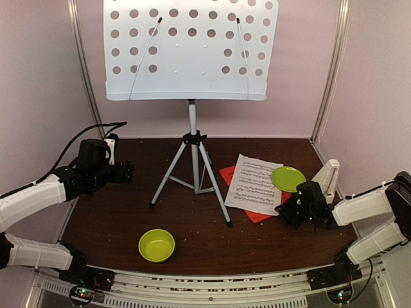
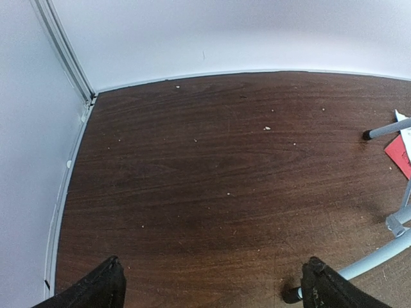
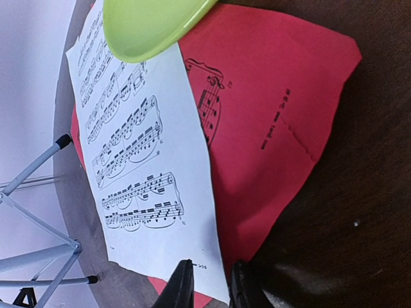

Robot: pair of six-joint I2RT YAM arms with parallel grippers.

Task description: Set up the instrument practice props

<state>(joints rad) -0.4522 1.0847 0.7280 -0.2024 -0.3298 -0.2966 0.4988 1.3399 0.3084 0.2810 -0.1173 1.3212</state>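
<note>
The pale perforated music stand (image 1: 190, 48) stands on grey tripod legs (image 1: 192, 173) at the back centre. A white sheet-music page (image 1: 252, 186) lies over a red page (image 1: 227, 173) on the table to its right. In the right wrist view the white page (image 3: 138, 147) overlaps the red page (image 3: 270, 122). The cream metronome (image 1: 328, 176) stands at the far right. My right gripper (image 1: 287, 209) (image 3: 212, 269) is closed to a narrow gap with the white page's near corner between its fingers. My left gripper (image 1: 126, 172) (image 2: 212, 282) is open and empty above bare table, left of the tripod.
A lime-green plate (image 1: 288, 178) (image 3: 151, 25) rests on the pages' far right part. A lime-green bowl (image 1: 157, 245) sits near the front edge. Walls enclose the table on the left, back and right. Tripod legs (image 2: 382, 256) show at the left wrist view's right edge.
</note>
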